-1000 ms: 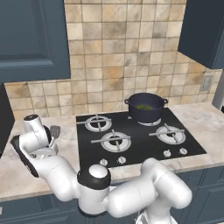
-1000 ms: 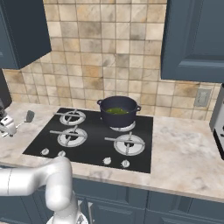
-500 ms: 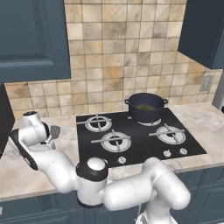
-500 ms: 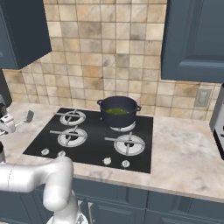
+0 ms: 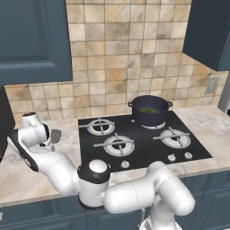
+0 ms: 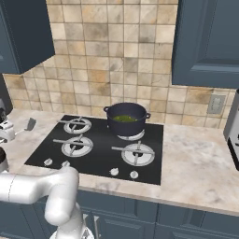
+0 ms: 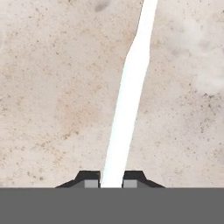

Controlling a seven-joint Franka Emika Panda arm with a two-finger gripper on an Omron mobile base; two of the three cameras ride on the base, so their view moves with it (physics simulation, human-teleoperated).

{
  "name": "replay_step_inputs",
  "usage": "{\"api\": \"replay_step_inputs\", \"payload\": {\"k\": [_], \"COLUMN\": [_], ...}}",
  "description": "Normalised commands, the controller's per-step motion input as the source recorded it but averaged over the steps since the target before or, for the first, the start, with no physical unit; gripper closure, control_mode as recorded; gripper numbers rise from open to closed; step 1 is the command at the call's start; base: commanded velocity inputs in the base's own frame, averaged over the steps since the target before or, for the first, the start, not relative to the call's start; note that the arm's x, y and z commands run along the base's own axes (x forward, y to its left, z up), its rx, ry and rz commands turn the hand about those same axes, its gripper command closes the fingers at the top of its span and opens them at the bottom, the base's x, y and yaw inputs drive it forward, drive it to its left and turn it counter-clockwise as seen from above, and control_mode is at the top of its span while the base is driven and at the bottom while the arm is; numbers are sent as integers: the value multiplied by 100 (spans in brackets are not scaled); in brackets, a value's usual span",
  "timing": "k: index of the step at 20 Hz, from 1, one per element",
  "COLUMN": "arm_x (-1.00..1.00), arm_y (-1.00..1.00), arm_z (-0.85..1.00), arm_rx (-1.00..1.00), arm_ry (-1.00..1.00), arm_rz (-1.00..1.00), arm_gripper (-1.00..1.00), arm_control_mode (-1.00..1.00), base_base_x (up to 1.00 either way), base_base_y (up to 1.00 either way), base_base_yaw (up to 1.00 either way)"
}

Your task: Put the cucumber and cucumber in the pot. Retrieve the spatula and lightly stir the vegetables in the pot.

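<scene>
End effector (image 7: 111, 183) low over the speckled beige surface (image 7: 52, 96), bottom centre of the hand view, finger tips (image 7: 91, 180) tight against either side of the spatula (image 7: 127, 100) handle. Looks closed on the handle, or all but closed; no gap visible between pads and metal. Pale handle running up from between the tips to the upper edge of the frame, lying flat on the stone. Grip taken at the handle end, probably so the slotted head stays free for stirring.

Left base view: grey spatula head (image 5: 55, 136) at left centre, on the surface just beside the hob (image 5: 143, 148) edge, wrist right next to it. Right base view: same head (image 6: 31, 123) at far left, near the frame edge.

Navy pot (image 5: 149, 109) on the back right burner, upper centre, well apart from the spatula; green inside, likely both cucumbers (image 6: 124, 118), too small to count. Vegetable step judged done, spatula pickup in hand. Next need: lift clear, carry across the burners to the pot.
</scene>
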Motion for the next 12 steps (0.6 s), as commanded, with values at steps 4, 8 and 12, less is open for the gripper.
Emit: {"api": "replay_step_inputs", "payload": {"k": [4,8,12], "arm_x": [-52,-59,-66], "arm_y": [-25,-30,-40], "arm_z": [29,35,38], "arm_rx": [12,12,10], "arm_ry": [0,0,-1], "arm_rz": [0,0,-2], "arm_gripper": [100,100,100], "arm_control_mode": [-100,-100,-100], "base_base_x": [0,0,0], "base_base_y": [0,0,0], "base_base_yaw": [0,0,0]}}
